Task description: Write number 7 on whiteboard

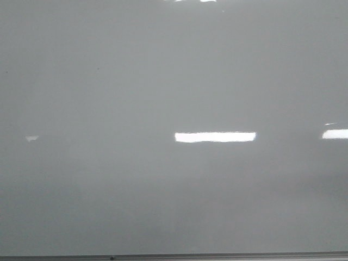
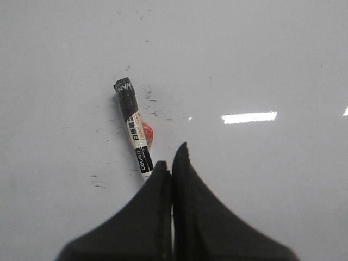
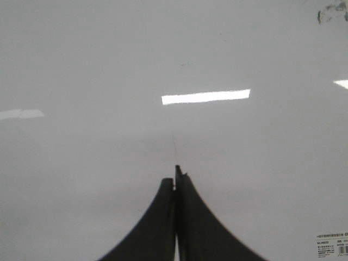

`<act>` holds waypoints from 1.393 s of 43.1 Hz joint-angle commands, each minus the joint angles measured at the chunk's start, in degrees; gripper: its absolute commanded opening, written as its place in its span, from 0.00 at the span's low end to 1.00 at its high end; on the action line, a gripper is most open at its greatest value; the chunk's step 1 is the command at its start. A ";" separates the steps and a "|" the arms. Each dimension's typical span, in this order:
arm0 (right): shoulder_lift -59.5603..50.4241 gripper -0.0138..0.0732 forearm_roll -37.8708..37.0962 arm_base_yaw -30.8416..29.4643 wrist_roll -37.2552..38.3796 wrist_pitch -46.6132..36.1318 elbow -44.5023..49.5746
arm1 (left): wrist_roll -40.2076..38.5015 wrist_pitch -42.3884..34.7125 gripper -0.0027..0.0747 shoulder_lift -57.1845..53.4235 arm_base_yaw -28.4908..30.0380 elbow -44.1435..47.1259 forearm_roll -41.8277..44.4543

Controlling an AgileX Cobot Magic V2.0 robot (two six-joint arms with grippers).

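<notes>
The whiteboard [image 1: 163, 81] fills the front view, glossy grey-white with bright glare patches; no number 7 shows on it in any view. A black-capped marker [image 2: 133, 128] with a white label and a red-orange spot beside it lies flat on the board [image 2: 261, 54]. My left gripper [image 2: 171, 157] is shut and empty, its tips just beside the marker's lower end. My right gripper [image 3: 175, 176] is shut over bare board [image 3: 81, 65]. A faint, short thin line [image 3: 174, 144] lies just beyond its tips. Neither gripper shows in the front view.
The board's thin dark bottom edge [image 1: 174, 256] runs along the front. Small black ink flecks [image 2: 152, 100] lie scattered round the marker. A dark smudge [image 3: 331, 13] and a printed label [image 3: 331, 244] show in the right wrist view.
</notes>
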 commanded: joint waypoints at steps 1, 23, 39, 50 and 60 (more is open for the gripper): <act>-0.73 0.09 -0.53 0.20 -0.03 -4.23 -0.25 | -0.49 -5.09 0.01 -0.84 0.12 0.15 -0.44; -0.73 0.09 -0.53 0.20 -0.03 -4.23 -0.25 | -0.49 -5.09 0.01 -0.84 0.12 0.15 -0.44; -0.73 0.09 -0.53 0.20 -0.03 -4.23 -0.25 | -0.49 -5.09 0.01 -0.84 0.12 0.15 -0.44; -0.73 0.09 -0.53 0.20 -0.03 -4.32 -0.25 | -0.49 -5.48 0.01 -0.84 0.12 0.15 -0.44; -0.73 0.09 -0.53 0.20 -0.03 -7.48 -0.32 | -0.49 -12.59 0.01 -0.84 0.12 0.06 -1.73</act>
